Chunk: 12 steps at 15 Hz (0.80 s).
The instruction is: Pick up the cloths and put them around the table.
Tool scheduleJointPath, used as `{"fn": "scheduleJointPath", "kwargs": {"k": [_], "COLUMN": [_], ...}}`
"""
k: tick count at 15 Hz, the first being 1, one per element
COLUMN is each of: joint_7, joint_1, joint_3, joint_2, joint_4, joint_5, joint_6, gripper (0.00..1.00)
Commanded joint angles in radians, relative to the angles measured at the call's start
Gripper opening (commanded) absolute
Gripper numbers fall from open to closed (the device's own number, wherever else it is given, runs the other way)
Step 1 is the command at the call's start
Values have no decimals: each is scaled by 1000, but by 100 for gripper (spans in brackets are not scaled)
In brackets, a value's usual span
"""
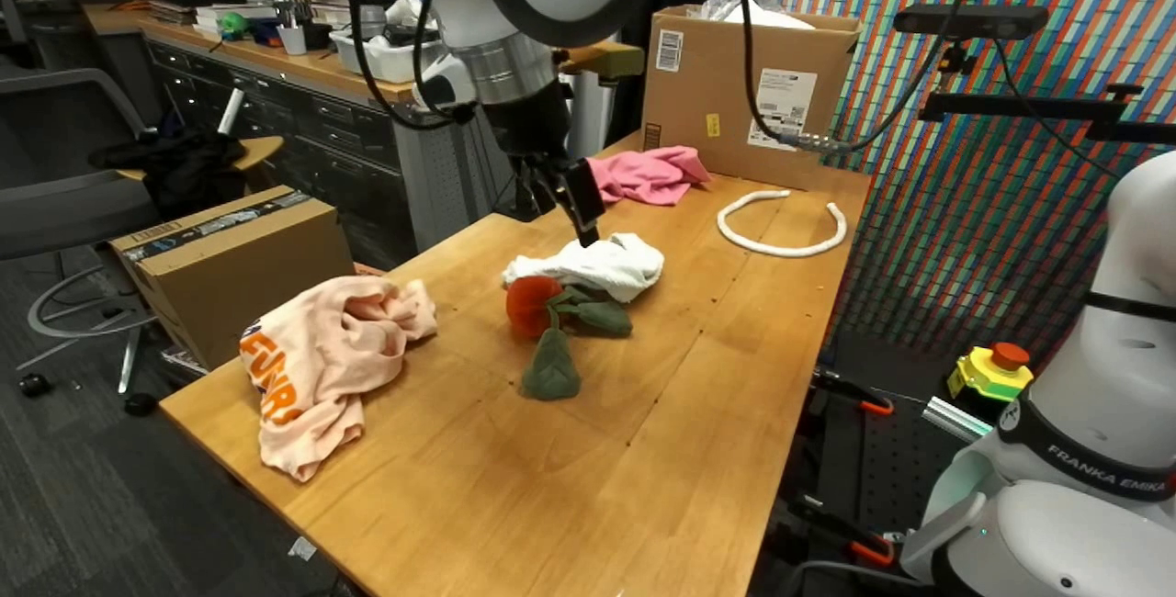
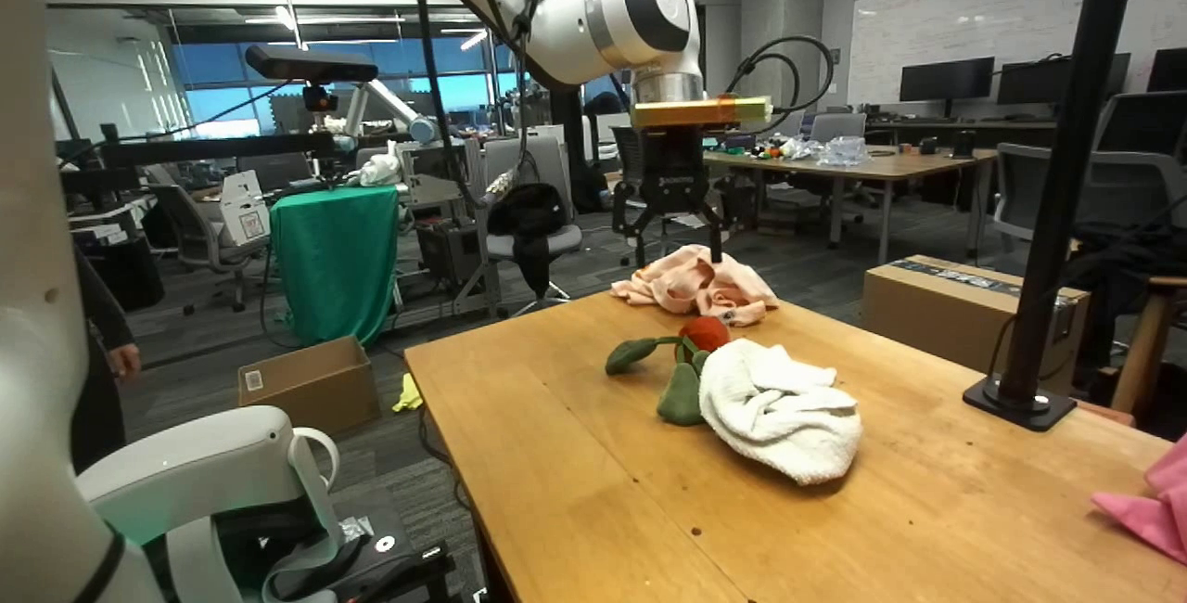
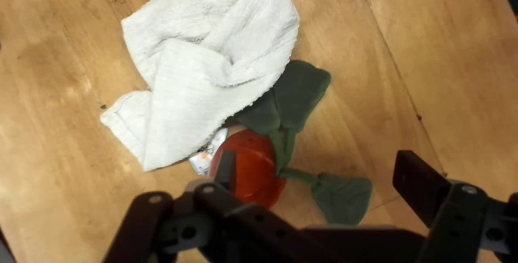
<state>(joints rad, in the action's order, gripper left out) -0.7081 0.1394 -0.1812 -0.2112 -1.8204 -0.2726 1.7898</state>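
Released Gripper Above the Central Fabric Pieces

In the wrist view, we find the gripper (image 3: 317,172) released, its fingers (image 3: 419,186) spread wide with nothing held between them. Below lies the red fabric piece (image 3: 255,168), with dark green leaf-shaped pieces (image 3: 305,89) on stems; the white cloth (image 3: 214,64) partly covers one leaf. We judge the white cloth light, limp and hard to damage: pinch its raised central fold, not the flat corner. We judge the red fabric piece padded and compressible: grip across its body and let the leaves trail.

In an exterior view, we locate the cream cloth with orange print (image 1: 326,349) at one edge of the light-brown wooden table (image 1: 588,487) and the pink cloth (image 1: 648,176) at the far end, just beside a cardboard box (image 1: 707,73). Both are crumpled; take each by a peak. A cluttered workbench (image 1: 349,156) stands beyond the table.

In an exterior view, we see the fingertips clear of the table, which carries small holes and a seam. An office chair (image 2: 512,160) and a green-draped stand (image 2: 334,260) occupy the room behind.
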Motion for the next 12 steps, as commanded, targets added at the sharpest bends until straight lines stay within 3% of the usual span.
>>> {"fn": "scheduleJointPath", "kwargs": {"k": [1, 7, 12], "joint_7": [-226, -520, -540], "joint_1": [-36, -34, -28], "joint_3": [-4, 16, 25], "joint_2": [128, 197, 200], "joint_4": [-171, -304, -349], "joint_5": [57, 59, 22], "joint_6": [54, 111, 283], "gripper": [100, 100, 100]}}
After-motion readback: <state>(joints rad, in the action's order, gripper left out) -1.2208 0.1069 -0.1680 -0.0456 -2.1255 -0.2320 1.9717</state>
